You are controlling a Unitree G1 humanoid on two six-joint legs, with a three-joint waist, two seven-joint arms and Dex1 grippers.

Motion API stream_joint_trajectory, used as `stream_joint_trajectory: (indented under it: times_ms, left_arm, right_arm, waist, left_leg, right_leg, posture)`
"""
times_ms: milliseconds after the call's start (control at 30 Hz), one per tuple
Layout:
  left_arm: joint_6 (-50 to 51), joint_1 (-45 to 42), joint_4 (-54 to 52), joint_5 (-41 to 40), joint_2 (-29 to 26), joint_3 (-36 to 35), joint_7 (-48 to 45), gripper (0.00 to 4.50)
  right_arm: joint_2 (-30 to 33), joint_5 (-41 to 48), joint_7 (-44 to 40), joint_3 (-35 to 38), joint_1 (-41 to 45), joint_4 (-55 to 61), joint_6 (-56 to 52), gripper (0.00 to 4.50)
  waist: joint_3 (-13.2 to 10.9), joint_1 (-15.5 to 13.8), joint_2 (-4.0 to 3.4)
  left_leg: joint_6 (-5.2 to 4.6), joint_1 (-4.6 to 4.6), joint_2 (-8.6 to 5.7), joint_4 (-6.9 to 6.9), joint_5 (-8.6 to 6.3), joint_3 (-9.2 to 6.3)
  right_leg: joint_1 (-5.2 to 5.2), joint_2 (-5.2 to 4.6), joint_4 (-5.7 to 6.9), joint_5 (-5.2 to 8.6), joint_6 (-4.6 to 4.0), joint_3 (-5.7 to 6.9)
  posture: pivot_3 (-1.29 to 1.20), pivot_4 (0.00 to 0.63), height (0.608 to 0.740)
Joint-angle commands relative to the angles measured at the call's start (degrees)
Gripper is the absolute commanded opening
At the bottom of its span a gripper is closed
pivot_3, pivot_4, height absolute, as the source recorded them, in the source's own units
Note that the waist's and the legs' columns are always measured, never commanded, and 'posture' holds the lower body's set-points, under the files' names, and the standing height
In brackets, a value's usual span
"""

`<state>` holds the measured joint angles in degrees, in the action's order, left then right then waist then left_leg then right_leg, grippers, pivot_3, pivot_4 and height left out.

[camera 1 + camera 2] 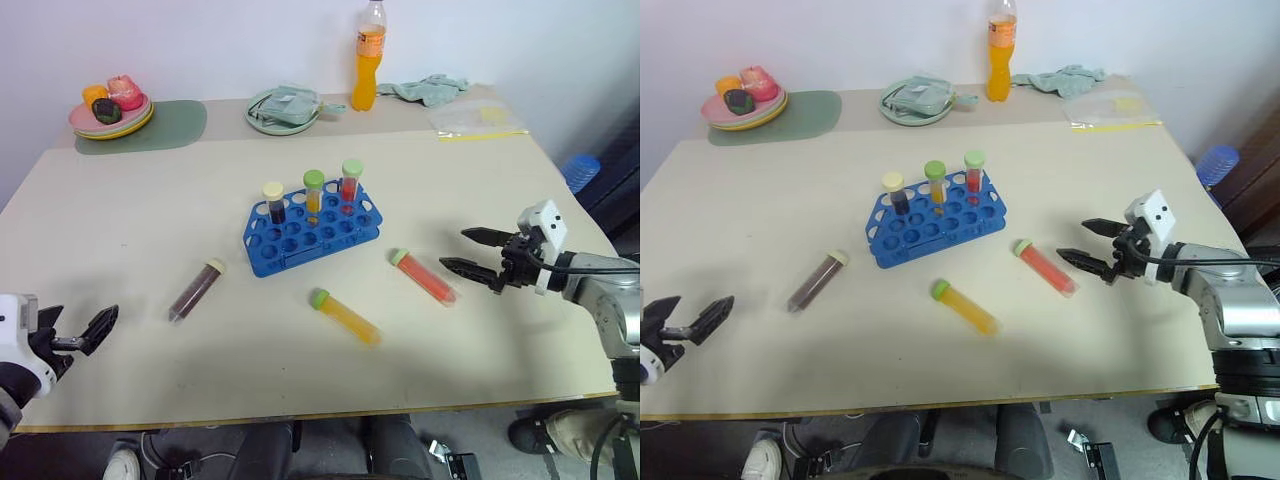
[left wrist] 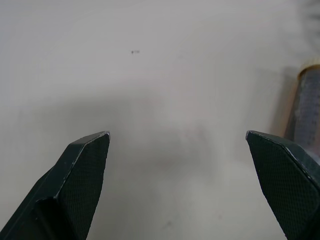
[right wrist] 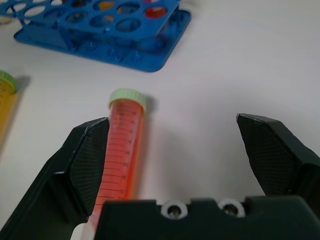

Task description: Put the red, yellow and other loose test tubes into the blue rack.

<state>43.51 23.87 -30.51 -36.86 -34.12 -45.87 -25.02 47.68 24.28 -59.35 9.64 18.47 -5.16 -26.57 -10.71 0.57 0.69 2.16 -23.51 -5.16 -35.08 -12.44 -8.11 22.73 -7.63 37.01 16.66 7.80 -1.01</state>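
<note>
The blue rack (image 1: pixel 290 245) sits mid-table with three capped test tubes upright in its back row: dark (image 1: pixel 273 200), yellow (image 1: pixel 314 195) and red (image 1: pixel 350 182). Three test tubes lie loose in front of it: a red one (image 1: pixel 425 277), a yellow one (image 1: pixel 347 315) and a dark brown one (image 1: pixel 195 290). My right gripper (image 1: pixel 454 248) is open just right of the red tube. In the right wrist view the red tube (image 3: pixel 125 145) lies along one of the fingers, inside the gap. My left gripper (image 1: pixel 83 318) is open near the front left edge, left of the brown tube (image 2: pixel 307 100).
At the back stand an orange drink bottle (image 1: pixel 368 55), a green plate (image 1: pixel 262 122) holding a cloth, stacked plates (image 1: pixel 110 125) of toy food on a green mat (image 1: pixel 175 125), a crumpled cloth (image 1: pixel 425 88) and a plastic bag (image 1: pixel 475 118).
</note>
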Motion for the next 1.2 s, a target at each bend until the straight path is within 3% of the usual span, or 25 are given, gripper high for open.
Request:
stream_joint_trajectory:
  times_ms: [33, 367, 567, 833, 1200]
  left_arm:
    - [-0.2, 0.0, -2.0, -0.2, -0.4, -1.4, 0.7, 4.47]
    - [0.1, -4.2, -2.5, -0.8, -1.9, 1.3, 1.0, 4.47]
    - [-0.5, -11.4, -3.4, -3.3, -3.1, 7.3, -1.4, 4.47]
    - [-0.5, -20.6, -4.4, -3.5, -5.3, 23.1, -7.6, 4.47]
    - [-6.8, -18.2, -11.6, 2.5, -6.6, 43.7, -16.1, 4.47]
  right_arm:
    - [0.7, -0.6, 0.1, 1.3, 1.4, -1.1, 2.0, 4.50]
    - [1.9, -0.5, 2.0, 3.0, 0.2, 0.9, 0.4, 4.50]
    - [5.2, 2.4, 4.2, 2.3, 2.7, 8.9, -12.3, 4.50]
    - [8.9, 3.5, 5.3, -8.8, 11.4, 16.8, -33.0, 4.50]
    - [4.0, 4.6, 6.2, -23.5, 30.6, 9.6, -53.9, 4.50]
  waist:
    - [0.0, -0.1, 0.01]
    - [0.0, -0.1, 0.02]
    - [0.0, 0.0, 0.00]
    - [0.0, 0.0, 0.02]
    - [0.0, 0.0, 0.02]
  left_leg:
    - [0.00, 0.01, 0.00, 0.00, 0.00, 0.00]
    - [-0.03, 0.01, 0.00, -0.03, -0.02, 0.02]
    - [-0.03, 0.01, -0.01, -0.03, -0.02, 0.03]
    - [-0.03, -0.01, -0.01, -0.02, -0.02, 0.06]
    - [-0.07, -0.09, -0.02, -0.03, -0.04, 0.12]
  right_leg:
    - [0.00, 0.01, 0.00, 0.00, 0.00, 0.00]
    - [-0.01, 0.02, 0.00, 0.00, 0.00, -0.02]
    - [0.00, 0.01, 0.00, -0.06, 0.11, -0.04]
    - [0.02, 0.02, -0.02, -0.07, 0.11, -0.05]
    - [0.14, 0.02, -0.02, -0.08, 0.12, -0.13]
  posture:
    - [0.00, 0.150, 0.740]
    - [0.00, 0.150, 0.740]
    - [0.00, 0.150, 0.740]
    - [0.00, 0.150, 0.740]
    - [0.00, 0.150, 0.740]
